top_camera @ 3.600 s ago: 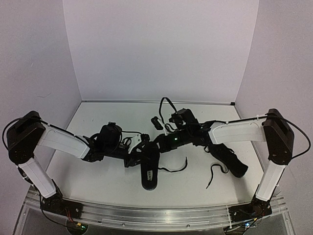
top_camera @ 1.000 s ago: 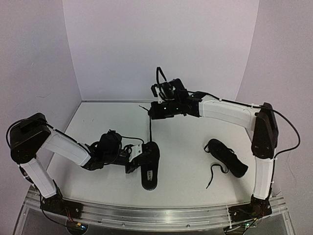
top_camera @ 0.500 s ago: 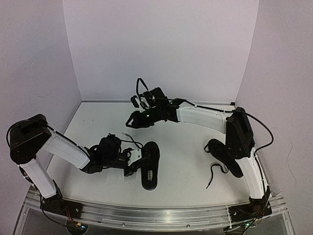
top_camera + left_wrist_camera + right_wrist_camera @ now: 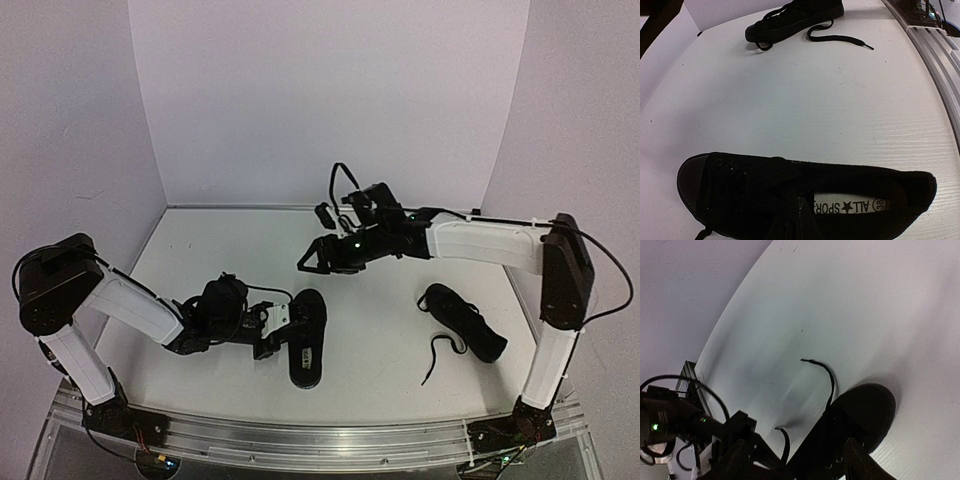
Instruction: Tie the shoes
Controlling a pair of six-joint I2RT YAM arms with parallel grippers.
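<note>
- Shoe at centre [image 4: 308, 340]: left gripper [image 4: 272, 330] touching its laced side; jaw spacing unreadable.
- Right gripper [image 4: 305, 262]: fingers wide, empty, raised beyond that toe.
- Second shoe [image 4: 462, 322]: well apart, rightward.

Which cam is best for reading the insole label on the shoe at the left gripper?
Left wrist. The label sits close in the lower frame and its print is legible. Top external shows it only as a pale strip inside the shoe. Right wrist catches just the toe; the label is out of frame.
</note>
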